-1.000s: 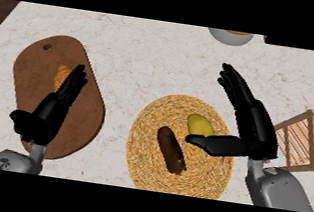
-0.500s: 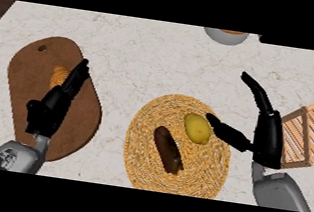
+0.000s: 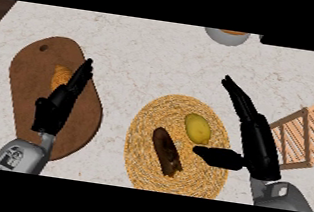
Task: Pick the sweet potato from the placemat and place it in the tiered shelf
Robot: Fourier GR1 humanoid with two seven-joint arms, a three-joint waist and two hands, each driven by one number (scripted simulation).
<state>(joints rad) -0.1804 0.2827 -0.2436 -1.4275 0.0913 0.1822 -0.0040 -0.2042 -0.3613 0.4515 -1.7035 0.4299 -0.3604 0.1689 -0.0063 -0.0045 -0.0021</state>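
Looking from the left, I see my left hand (image 3: 59,107) held flat with straight fingers over the brown oval wooden cutting board (image 3: 33,80), holding nothing. Next comes the round woven straw placemat (image 3: 177,138), where the dark brown long sweet potato (image 3: 166,151) lies beside a yellow lemon (image 3: 197,128). My right hand (image 3: 255,144) is open wide beside the placemat's right edge, thumb pointing at the sweet potato without touching, and the slatted wooden tiered shelf (image 3: 313,132) stands at the far right.

On the bench (image 3: 159,58), a placemat (image 3: 142,176) lies at centre carrying the sweet potato (image 3: 166,151) with a lemon (image 3: 197,128) to its right. A cutting board (image 3: 35,68) lies at left, the tiered shelf (image 3: 312,135) at right, a bowl (image 3: 227,36) at the far edge.
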